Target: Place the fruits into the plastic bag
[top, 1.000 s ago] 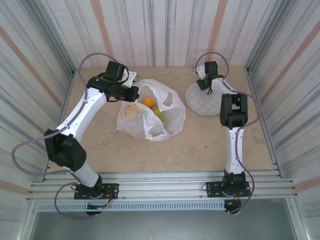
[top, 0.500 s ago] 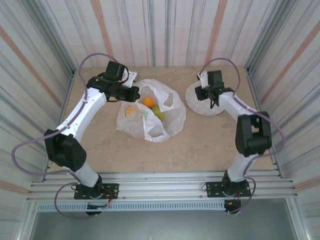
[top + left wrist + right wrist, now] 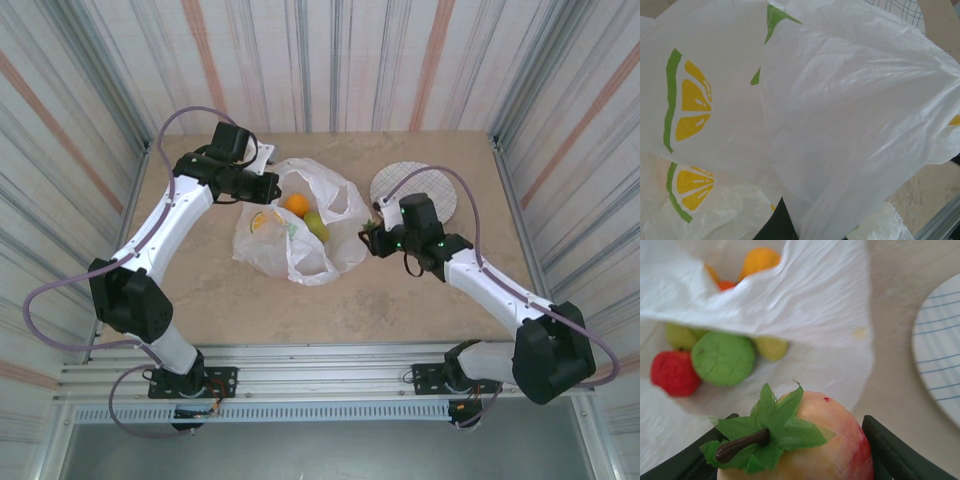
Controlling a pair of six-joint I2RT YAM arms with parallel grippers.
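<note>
Fruit (image 3: 810, 440) in right end effector (image 3: 795, 460)

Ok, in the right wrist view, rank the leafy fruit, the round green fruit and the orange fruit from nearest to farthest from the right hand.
1. Leafy fruit: held between the fingers of the right hand, bottom centre.
2. Round green fruit: inside the plastic bag, left of centre.
3. Orange fruit: far end of the bag, top of view.
</note>
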